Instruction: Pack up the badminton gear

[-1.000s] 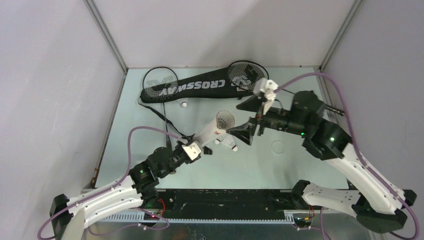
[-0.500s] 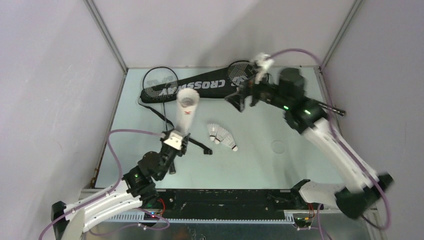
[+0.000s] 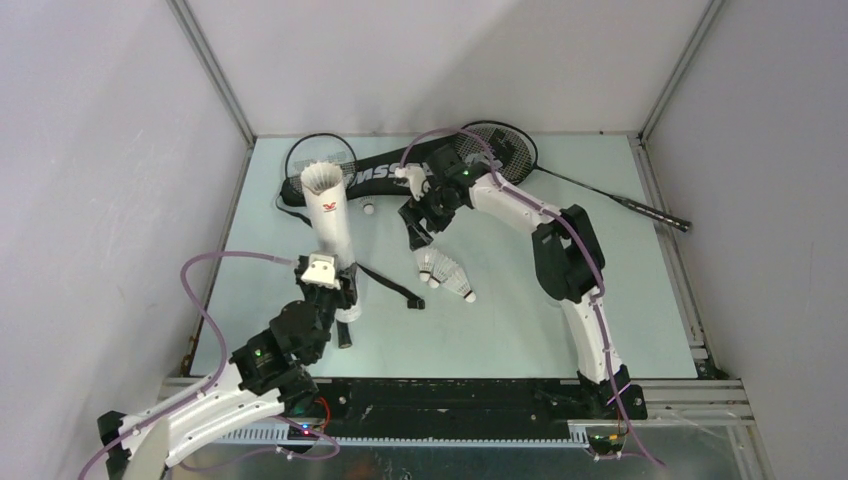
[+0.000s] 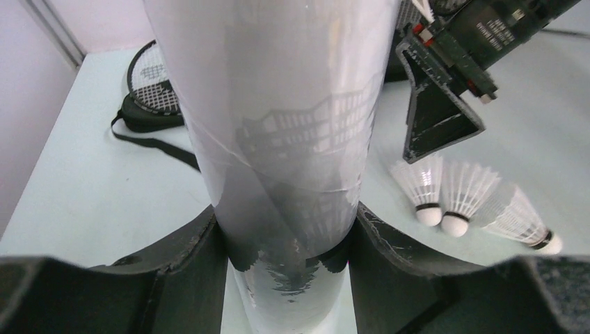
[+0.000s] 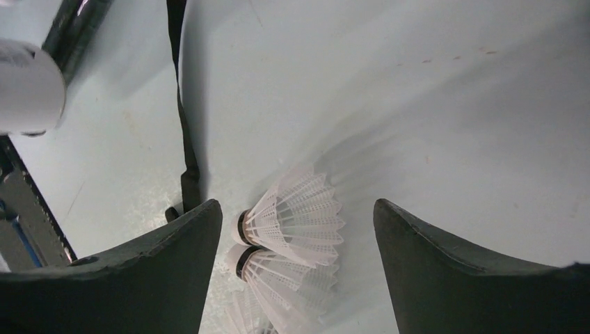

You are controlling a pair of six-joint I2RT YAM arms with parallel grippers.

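Observation:
My left gripper point(image 3: 333, 290) is shut on the lower part of the long white tube point(image 3: 330, 212) with the red logo, holding it nearly upright with its open mouth up. The tube fills the left wrist view point(image 4: 278, 125) between my jaws point(image 4: 285, 229). Three white shuttlecocks point(image 3: 445, 272) lie together mid-table. My right gripper point(image 3: 419, 227) is open just above and behind them, and they show between its jaws point(image 5: 296, 212) in the right wrist view point(image 5: 299, 240). The black CROSSWAY bag point(image 3: 385, 177) lies at the back, with one racket head point(image 3: 320, 165) at its left end and another racket point(image 3: 500, 148) at its right.
A single shuttlecock point(image 3: 368, 209) lies in front of the bag, right of the tube. The bag's black strap point(image 3: 385, 285) trails across the table beside my left gripper. The second racket's handle point(image 3: 640, 205) reaches toward the right wall. Side walls close in the table.
My left arm swung the tube from leaning right to nearly upright at the left. My right arm swept from the right side across to the middle, down over the shuttlecocks.

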